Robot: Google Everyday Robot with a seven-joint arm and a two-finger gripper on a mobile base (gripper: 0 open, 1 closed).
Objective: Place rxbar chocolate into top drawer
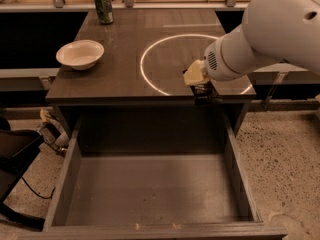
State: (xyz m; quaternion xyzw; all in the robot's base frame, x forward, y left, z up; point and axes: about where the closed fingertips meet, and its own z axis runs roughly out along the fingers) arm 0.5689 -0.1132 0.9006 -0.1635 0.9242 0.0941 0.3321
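My gripper [201,85] hangs from the big white arm at the right, over the front edge of the cabinet top. It is shut on the rxbar chocolate [204,92], a small dark glossy bar that hangs below the pale fingers [193,74]. The top drawer [150,191] is pulled wide open below, a deep grey-brown box with a bare flat bottom. The bar is just above and behind the drawer's back right part.
A white bowl [80,53] sits on the left of the cabinet top [125,69]. A green soda can [104,6] stands at the back left. A bright ring [165,64] is marked on the top. Dark gear and a cable lie on the floor at left [20,159].
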